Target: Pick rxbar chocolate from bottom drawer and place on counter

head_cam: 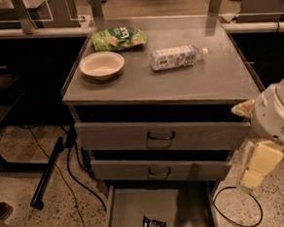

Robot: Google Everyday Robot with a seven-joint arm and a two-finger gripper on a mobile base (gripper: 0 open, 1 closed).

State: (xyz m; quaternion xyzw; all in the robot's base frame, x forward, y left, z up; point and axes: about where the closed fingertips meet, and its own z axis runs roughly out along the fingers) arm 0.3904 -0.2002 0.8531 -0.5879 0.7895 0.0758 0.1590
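The rxbar chocolate (154,226), a small flat black wrapper, lies on the grey floor of the open bottom drawer (129,214), near its front middle. The counter (203,82) is the steel top of the cabinet. My gripper (255,171) hangs from a white round wrist at the right of the cabinet. It is level with the middle drawer, above and to the right of the bar, and holds nothing that I can see.
On the counter are a cream bowl (101,65), a green snack bag (118,38) and a plastic bottle (177,57) lying on its side. The two upper drawers (160,136) are shut. A cable loop (237,214) lies on the floor at right, and a black stand leg (48,173) at left.
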